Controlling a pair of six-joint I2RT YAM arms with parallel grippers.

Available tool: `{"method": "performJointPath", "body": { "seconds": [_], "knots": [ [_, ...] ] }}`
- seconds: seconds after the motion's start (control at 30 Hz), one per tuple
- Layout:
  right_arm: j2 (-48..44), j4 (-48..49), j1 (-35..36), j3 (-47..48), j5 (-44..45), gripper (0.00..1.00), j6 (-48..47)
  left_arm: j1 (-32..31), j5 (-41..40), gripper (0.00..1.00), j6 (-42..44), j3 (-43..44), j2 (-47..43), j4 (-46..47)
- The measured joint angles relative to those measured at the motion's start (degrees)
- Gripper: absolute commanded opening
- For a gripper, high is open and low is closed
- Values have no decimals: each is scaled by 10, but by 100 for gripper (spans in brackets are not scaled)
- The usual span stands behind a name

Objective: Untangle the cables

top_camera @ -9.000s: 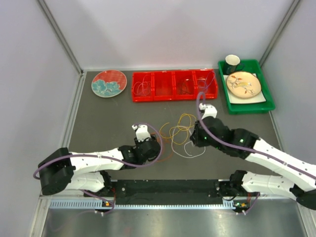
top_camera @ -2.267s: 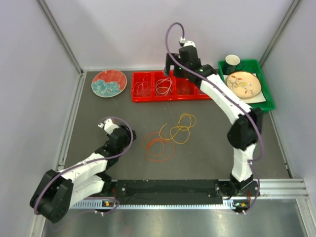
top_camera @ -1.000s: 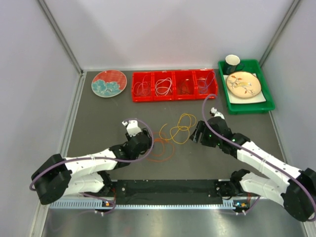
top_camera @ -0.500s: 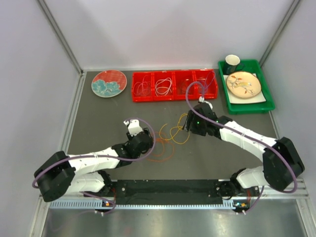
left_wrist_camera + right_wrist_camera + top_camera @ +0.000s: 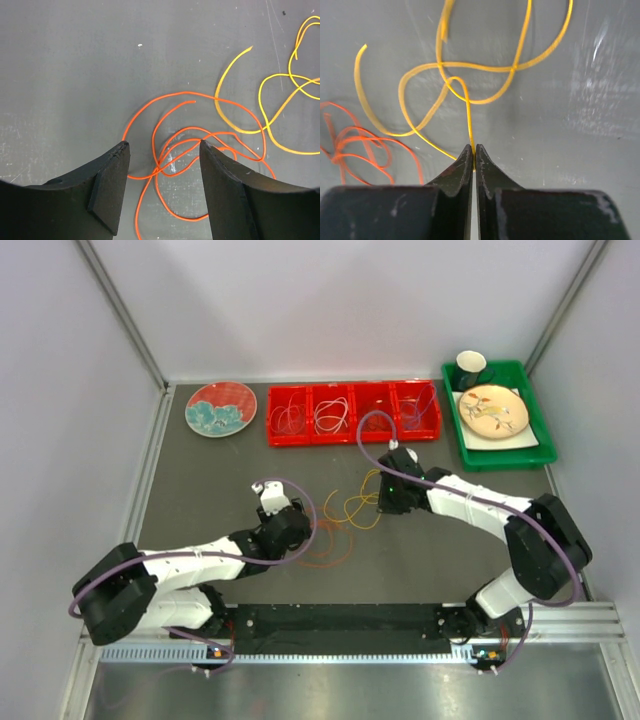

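Observation:
An orange cable (image 5: 330,536) lies in loose loops on the grey table, with a yellow cable (image 5: 352,508) overlapping its right side. My left gripper (image 5: 298,530) is open just left of the orange loops. In the left wrist view its jaws (image 5: 162,150) straddle the orange cable's crossing (image 5: 158,168), and the yellow cable (image 5: 217,97) lies beyond at the right. My right gripper (image 5: 383,495) is shut on a strand of the yellow cable (image 5: 469,115), pinched at the fingertips (image 5: 473,150). The orange cable (image 5: 355,131) is at the left in that view.
A red divided tray (image 5: 352,437) at the back holds sorted cables: red-white (image 5: 287,418), white (image 5: 332,415) and purple (image 5: 420,405). A patterned plate (image 5: 221,408) sits back left. A green bin (image 5: 540,455) with a plate and cup stands back right.
The white cable has gone from the table into the tray. My right arm came back from the tray and closed on the yellow cable. My left gripper moved in over the orange cable.

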Motion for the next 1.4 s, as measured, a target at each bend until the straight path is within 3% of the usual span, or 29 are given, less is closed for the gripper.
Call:
{"method": "performJointPath", "body": {
  "seconds": [0.3,0.57,0.67,0.77,0.9,1.13,1.4],
  "knots": [
    [-36,-96,1,156,19,0,-56,0,-4,62,0,6,17,0],
    [-79,-190,7,483,-20,0,-112,0,-4,62,0,7,19,0],
    [-106,-211,10,565,-19,0,-120,0,-4,62,0,8,19,0],
    [-168,-215,10,532,-9,0,-119,0,-4,62,0,8,19,0],
    [-234,-224,9,396,20,0,-104,0,-4,62,0,8,19,0],
    [-177,-234,9,209,26,0,-80,0,-4,62,0,9,19,0],
    [-145,-180,14,176,-25,0,-64,0,-4,62,0,11,19,0]
  ]
}}
